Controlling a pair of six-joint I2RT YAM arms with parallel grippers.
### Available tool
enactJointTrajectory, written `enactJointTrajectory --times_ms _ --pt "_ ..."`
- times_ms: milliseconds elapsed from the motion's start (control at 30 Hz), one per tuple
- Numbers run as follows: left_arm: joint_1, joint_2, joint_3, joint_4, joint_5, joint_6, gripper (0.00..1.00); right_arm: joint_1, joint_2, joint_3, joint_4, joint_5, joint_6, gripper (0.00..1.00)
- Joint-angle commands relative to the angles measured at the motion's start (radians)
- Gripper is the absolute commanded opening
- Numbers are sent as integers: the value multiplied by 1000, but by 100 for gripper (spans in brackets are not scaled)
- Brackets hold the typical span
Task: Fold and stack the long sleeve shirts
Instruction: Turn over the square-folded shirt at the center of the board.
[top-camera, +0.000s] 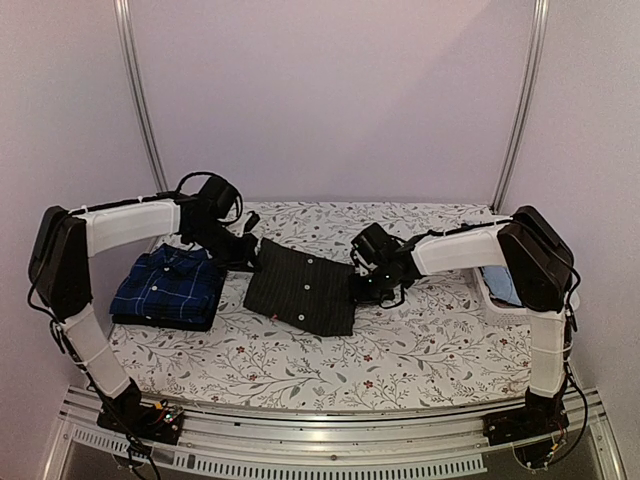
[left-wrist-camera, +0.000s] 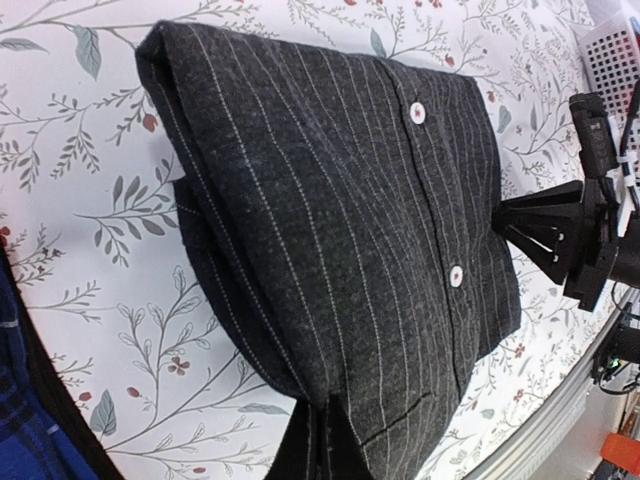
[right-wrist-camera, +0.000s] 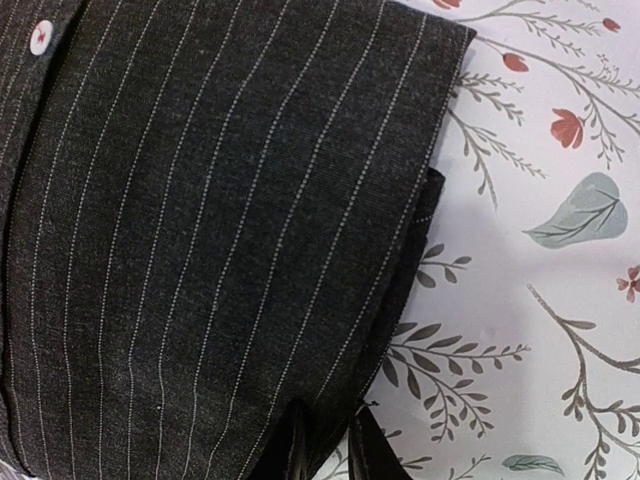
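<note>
The black pinstriped long sleeve shirt (top-camera: 300, 290) lies folded into a rectangle mid-table, buttons up. The navy checked shirt (top-camera: 168, 288) sits folded to its left, apart from it. My left gripper (top-camera: 252, 258) is at the black shirt's upper left edge. In the left wrist view that gripper (left-wrist-camera: 318, 400) is shut on the cloth, which bunches into its fingers. My right gripper (top-camera: 357, 283) is at the opposite edge. In the right wrist view the right gripper (right-wrist-camera: 328, 408) has its fingers pinched close on the folded edge of the black shirt (right-wrist-camera: 220, 220).
A floral tablecloth (top-camera: 300, 360) covers the table. A white basket (top-camera: 497, 292) with something blue in it stands at the right edge, behind the right arm. Metal frame posts rise at the back corners. The navy shirt (left-wrist-camera: 20, 420) lies close beside the left arm.
</note>
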Motion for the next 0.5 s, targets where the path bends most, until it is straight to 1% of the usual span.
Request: enactJointTrajectory --times_ms 0,133,233,333,467 --pt "18 -38 36 -26 36 23 0 7 2 -4 -23 10 -1 15" --pt "27 -53 55 -32 62 26 0 7 -29 14 -23 -6 -8 16" --pt "37 -72 77 -33 83 30 0 7 -18 56 -28 -20 -17 17" --pt "43 -79 115 -45 95 33 0 7 48 86 -24 -47 -21 16" --pt "44 -79 175 -65 126 30 0 11 137 138 21 -132 -14 15"
